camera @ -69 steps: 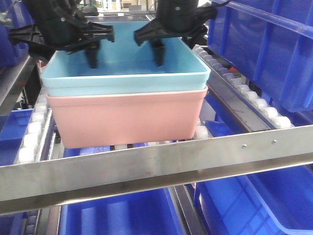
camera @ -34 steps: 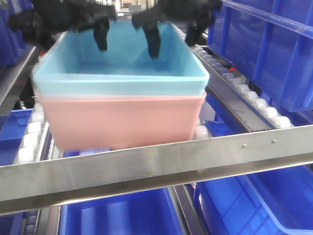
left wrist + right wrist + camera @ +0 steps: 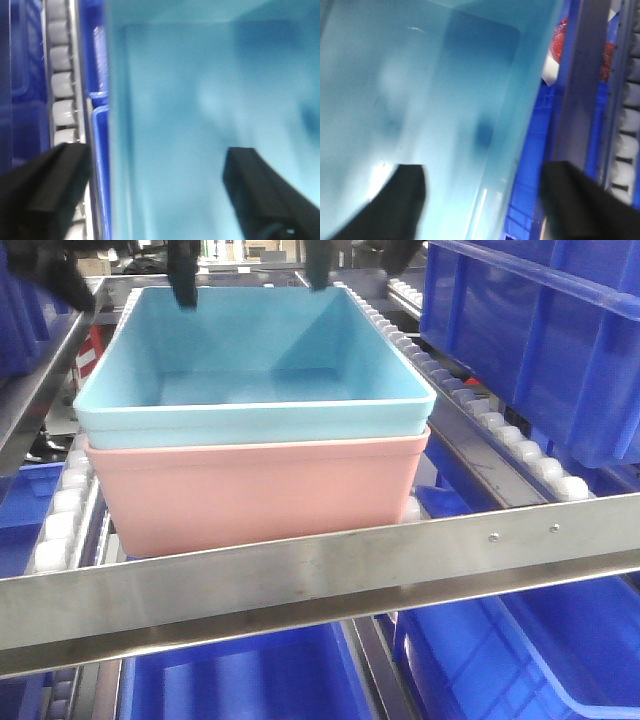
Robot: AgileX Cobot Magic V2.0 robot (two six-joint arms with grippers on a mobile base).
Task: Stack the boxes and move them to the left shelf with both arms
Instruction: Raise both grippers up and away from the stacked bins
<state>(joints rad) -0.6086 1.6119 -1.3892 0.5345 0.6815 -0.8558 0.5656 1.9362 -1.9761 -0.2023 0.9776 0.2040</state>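
The light sky-blue box sits nested in the salmon-pink box. The stack rests on the left shelf's white rollers, just behind its flat steel front rail. Both grippers hang above the stack's far end, touching neither box. My left gripper is open; in the left wrist view its jaws stand either side of the blue box's left wall. My right gripper is open too, and in the right wrist view it spans the blue box's right wall.
Big dark blue crates stand on the rack to the right, close to the stack's right side. More dark blue crates lie on the level below. A second roller track runs along the right of the stack.
Both grippers have lifted up out of the blue box and away toward the top of the view. The stacked boxes have stayed on the shelf, shifting only slightly.
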